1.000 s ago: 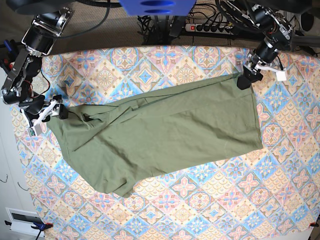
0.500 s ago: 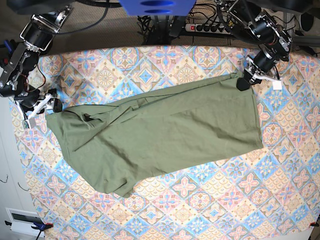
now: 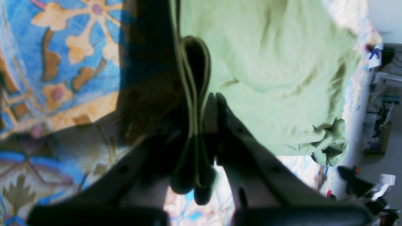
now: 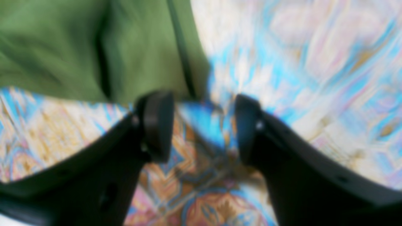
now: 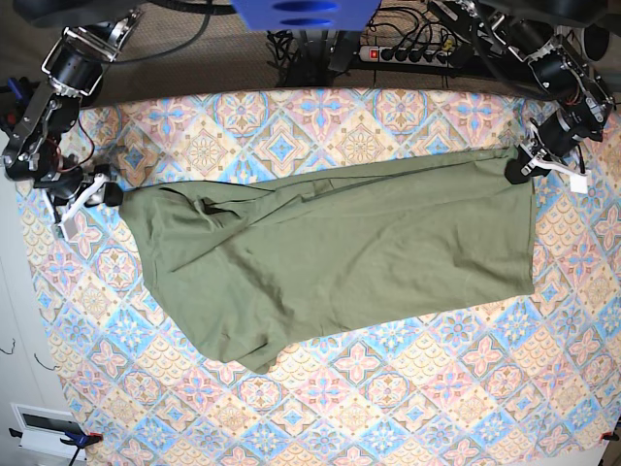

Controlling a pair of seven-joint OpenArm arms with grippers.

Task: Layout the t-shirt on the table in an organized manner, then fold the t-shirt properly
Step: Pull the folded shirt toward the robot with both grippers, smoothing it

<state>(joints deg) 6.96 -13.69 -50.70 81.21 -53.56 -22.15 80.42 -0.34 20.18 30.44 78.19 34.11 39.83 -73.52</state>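
The olive-green t-shirt (image 5: pixel 330 252) lies spread across the middle of the patterned table (image 5: pixel 437 408), crumpled at its lower left. My left gripper (image 5: pixel 517 172) is at the shirt's upper right corner. In the left wrist view this gripper (image 3: pixel 204 119) is shut on a doubled fold of the t-shirt (image 3: pixel 282 62). My right gripper (image 5: pixel 109 196) is at the shirt's upper left corner. The blurred right wrist view shows it (image 4: pixel 202 125) open over the tablecloth, with the t-shirt (image 4: pixel 94 40) edge just beyond its fingertips.
A power strip with cables (image 5: pixel 412 53) lies on the floor behind the table's far edge. A blue part (image 5: pixel 306 12) hangs over the top middle. A white box (image 5: pixel 44 427) sits beside the table's near left corner.
My left gripper shut on the shirt's upper right corner and pulled it rightwards, stretching the shirt and shifting it right. My right gripper moved a short way across the table and its jaws have narrowed clearly.
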